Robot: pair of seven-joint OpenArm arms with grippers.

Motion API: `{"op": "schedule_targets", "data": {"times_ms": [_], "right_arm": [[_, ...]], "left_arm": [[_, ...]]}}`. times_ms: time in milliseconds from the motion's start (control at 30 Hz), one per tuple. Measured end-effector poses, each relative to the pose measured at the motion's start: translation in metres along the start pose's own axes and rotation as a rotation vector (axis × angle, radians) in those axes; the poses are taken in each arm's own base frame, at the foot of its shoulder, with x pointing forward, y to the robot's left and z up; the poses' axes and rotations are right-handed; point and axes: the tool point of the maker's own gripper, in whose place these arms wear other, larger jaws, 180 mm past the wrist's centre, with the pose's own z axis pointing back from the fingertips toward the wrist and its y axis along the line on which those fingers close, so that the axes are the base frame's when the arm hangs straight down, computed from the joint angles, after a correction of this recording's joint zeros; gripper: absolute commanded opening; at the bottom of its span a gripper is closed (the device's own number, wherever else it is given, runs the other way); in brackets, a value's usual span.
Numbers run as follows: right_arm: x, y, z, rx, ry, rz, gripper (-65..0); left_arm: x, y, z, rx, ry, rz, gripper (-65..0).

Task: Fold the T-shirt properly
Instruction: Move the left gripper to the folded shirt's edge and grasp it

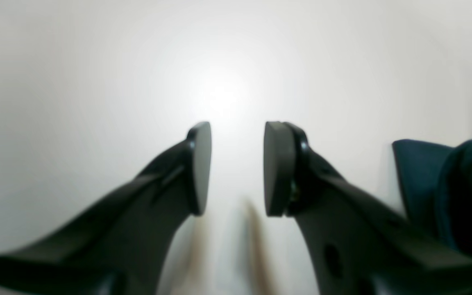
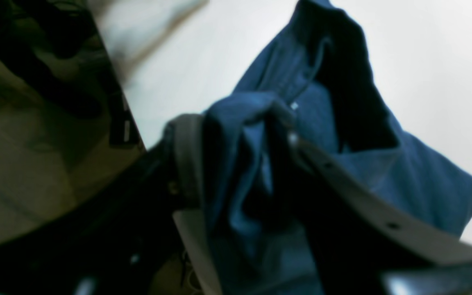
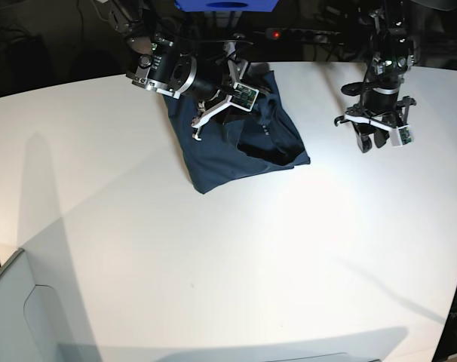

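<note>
The dark navy T-shirt (image 3: pixel 243 151) lies bunched in a rough heap at the far middle of the white table (image 3: pixel 213 264). My right gripper (image 3: pixel 217 113) is raised over its upper left part. In the right wrist view a thick fold of the T-shirt (image 2: pixel 404 180) fills the space between the fingers of that gripper (image 2: pixel 236 131), and the rest trails away onto the table. My left gripper (image 1: pixel 236 168) hangs open and empty over bare table, to the right of the shirt (image 1: pixel 424 176). In the base view the left gripper (image 3: pixel 372 143) stands well clear of the cloth.
A blue object (image 3: pixel 225 4) sits behind the table's far edge, with dark clutter and cables around it. A grey-white box corner (image 3: pixel 17 309) shows at the near left.
</note>
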Motion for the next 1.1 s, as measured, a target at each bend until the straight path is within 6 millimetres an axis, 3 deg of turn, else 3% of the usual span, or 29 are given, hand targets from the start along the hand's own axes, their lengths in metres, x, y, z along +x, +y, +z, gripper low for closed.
{"op": "schedule_targets", "data": {"times_ms": [300, 433, 533, 700, 867, 1100], "right_arm": [[0.007, -0.003, 0.005, -0.017, -0.015, 0.013, -41.4], [0.014, 0.021, 0.005, 0.048, -0.036, 0.039, -41.3], [0.012, 0.019, 0.006, 0.043, -0.028, 0.041, -38.6], [0.016, 0.012, 0.005, 0.03, -0.036, 0.058, -33.9], [0.007, 0.002, 0.009, -0.002, -0.009, 0.053, -34.0], [0.008, 0.004, 0.008, 0.005, -0.015, 0.05, -34.5]], "left_arm": [[-0.004, 0.0, 0.002, 0.002, 0.009, 0.003, -44.2], [-0.004, 0.001, 0.001, 0.002, 0.008, 0.001, -44.2], [-0.003, -0.001, 0.002, -0.001, 0.01, 0.003, -41.9], [0.003, -0.026, 0.011, -0.06, -0.025, 0.116, -37.1], [-0.002, -0.035, 0.015, -0.105, -0.003, 0.212, -37.0], [0.002, -0.063, 0.02, -0.19, -0.006, 0.257, -36.9]]}}
